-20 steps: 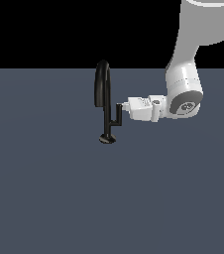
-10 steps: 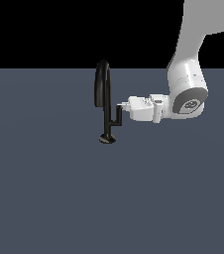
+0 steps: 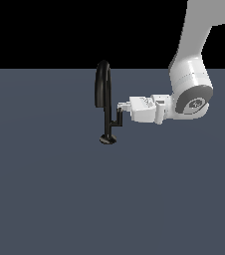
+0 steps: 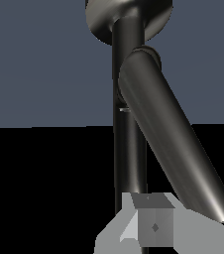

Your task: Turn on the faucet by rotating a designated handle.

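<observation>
Barely anything moved in 1 s — gripper (image 3: 120,106) touches the handle (image 3: 118,117) peg; can't tell if it's closed. Faucet (image 3: 103,89) looks rigid, slick — push the peg.

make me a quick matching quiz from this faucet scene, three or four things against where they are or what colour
Things:
1. spout
2. handle
3. base
4. pincer

Descriptions:
A. small round foot on the grey floor
B. white, reaching in from the exterior view's right
C. tall black arch at the top
D. short black L-shaped lever off the stem

Pairs: 1-C, 2-D, 3-A, 4-B
</observation>
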`<state>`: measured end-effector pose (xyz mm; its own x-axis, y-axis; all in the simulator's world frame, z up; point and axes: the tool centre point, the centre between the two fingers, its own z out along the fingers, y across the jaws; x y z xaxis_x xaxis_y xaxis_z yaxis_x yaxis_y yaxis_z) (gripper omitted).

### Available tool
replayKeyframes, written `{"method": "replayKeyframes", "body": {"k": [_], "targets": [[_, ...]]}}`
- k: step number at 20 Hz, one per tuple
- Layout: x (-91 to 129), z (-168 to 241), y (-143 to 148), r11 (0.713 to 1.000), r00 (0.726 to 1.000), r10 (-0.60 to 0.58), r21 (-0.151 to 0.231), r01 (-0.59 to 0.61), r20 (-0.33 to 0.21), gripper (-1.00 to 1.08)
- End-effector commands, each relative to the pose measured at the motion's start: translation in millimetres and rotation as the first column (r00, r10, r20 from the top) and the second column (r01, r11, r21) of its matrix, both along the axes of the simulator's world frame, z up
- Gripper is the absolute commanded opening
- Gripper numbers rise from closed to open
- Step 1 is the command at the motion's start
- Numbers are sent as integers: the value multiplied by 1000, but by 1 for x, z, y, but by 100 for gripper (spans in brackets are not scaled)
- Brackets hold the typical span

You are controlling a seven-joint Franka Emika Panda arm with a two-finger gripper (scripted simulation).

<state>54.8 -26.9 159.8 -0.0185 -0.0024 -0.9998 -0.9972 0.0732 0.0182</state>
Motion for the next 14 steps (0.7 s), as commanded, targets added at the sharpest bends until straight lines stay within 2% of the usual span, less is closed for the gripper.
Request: {"method": "replayKeyframes", "body": {"k": [1, 11, 12, 13, 14], "targets": [[-12, -8, 1, 1000, 1000, 3, 3, -3, -12, -100], [-47, -21, 3, 1000, 1000, 6, 5, -6, -14, -100], [-47, -21, 3, 1000, 1000, 6, 5, -6, -14, -100], [-37, -10, 3, 1000, 1000, 4, 1, -4, 8, -100], [-40, -17, 3, 1000, 1000, 4, 2, -4, 5, -100]]}}
